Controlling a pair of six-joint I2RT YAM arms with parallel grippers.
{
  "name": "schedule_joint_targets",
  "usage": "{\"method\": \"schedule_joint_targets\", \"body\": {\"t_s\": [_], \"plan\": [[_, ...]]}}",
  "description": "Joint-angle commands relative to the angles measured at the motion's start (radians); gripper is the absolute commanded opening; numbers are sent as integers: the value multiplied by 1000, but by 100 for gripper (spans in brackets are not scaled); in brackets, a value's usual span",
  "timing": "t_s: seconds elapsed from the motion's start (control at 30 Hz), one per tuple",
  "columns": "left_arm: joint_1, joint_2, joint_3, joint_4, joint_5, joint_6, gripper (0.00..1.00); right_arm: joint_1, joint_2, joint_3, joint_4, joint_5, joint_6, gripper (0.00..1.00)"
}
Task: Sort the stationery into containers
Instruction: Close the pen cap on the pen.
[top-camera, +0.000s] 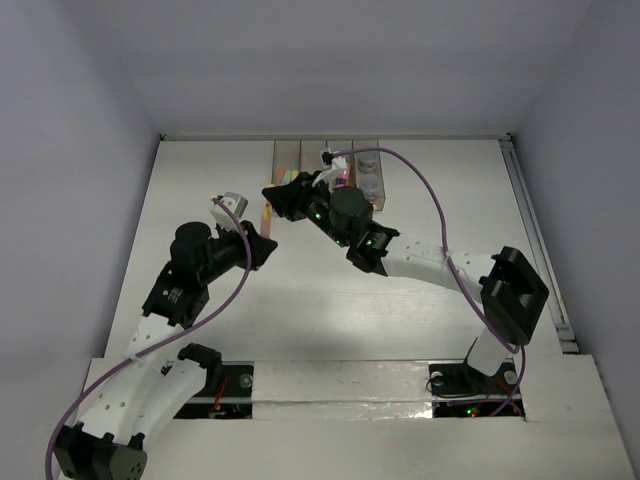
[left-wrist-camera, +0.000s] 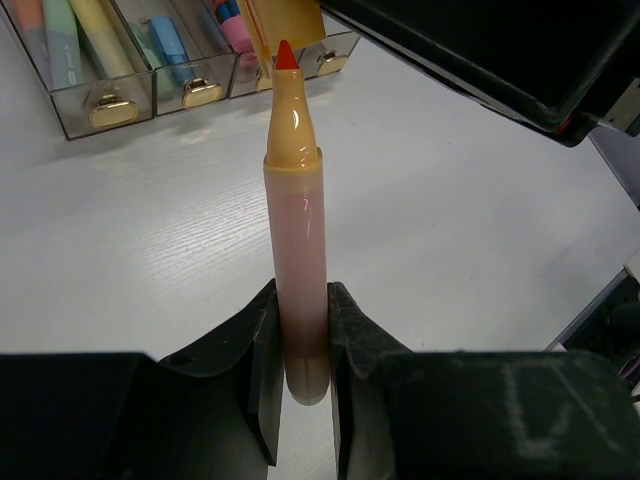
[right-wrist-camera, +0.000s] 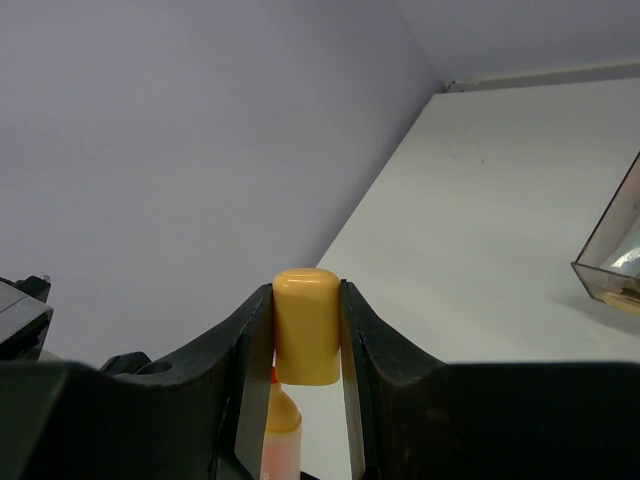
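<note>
Marker (left-wrist-camera: 298, 250) clamped in left jaws | cap (right-wrist-camera: 306, 325) pinched in right jaws | white table (left-wrist-camera: 450, 220), lilac walls (top-camera: 320, 60)

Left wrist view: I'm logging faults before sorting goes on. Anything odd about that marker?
Yes. The marker in the left gripper is uncapped, its red tip bare. The cap sits apart in the right gripper, just beyond the tip.

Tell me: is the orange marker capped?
Off: the marker, held by the left gripper, shows a bare red tip; the right gripper holds the cap.
</note>
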Motion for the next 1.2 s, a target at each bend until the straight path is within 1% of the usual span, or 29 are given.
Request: {"method": "schedule_joint_targets", "body": {"t_s": [0.0, 0.23, 0.73, 1.17], "plan": [[4, 3, 21, 49, 23, 7, 0, 5, -33, 29, 67, 4, -16, 12], [4, 8, 19, 52, 32, 6, 0, 5, -26, 24, 67, 1, -9, 12], [4, 11, 19, 55, 46, 7, 0, 14, 20, 81, 38, -12, -17, 12], [4, -23, 24, 47, -33, 4, 0, 33, -23, 11, 59, -1, -11, 12]]}}
